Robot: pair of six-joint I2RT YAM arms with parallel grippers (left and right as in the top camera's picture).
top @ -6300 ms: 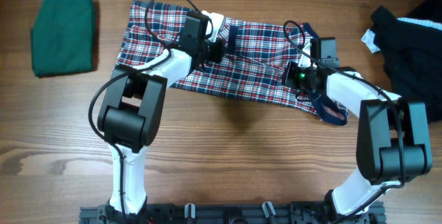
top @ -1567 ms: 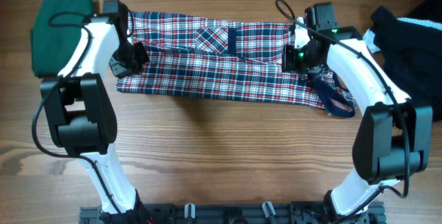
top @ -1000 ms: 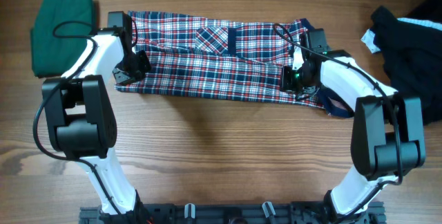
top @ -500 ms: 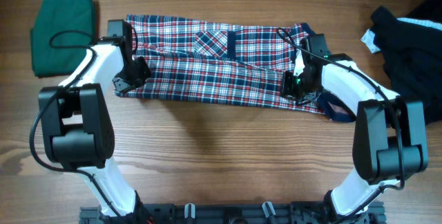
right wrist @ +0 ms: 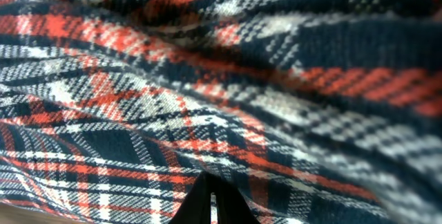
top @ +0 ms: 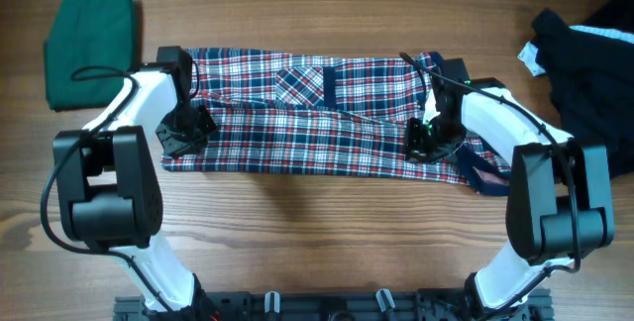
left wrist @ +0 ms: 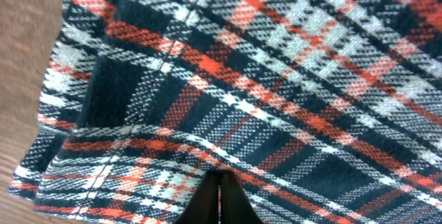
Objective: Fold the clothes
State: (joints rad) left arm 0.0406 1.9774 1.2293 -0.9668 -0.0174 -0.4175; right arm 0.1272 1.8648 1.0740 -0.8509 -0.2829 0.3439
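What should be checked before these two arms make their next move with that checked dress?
1. Left gripper shut on the plaid dress: ok.
2. Right gripper shut on the dress: ok.
3. Folded edge runs fairly straight between the two grippers: ok.
4. Navy strap tucked inside the fold: not ok, it sticks out at the right end.
5. Green garment and black garments lying apart from the dress: ok.
6. Lower layer smooth under the fold: cannot tell, it is covered.
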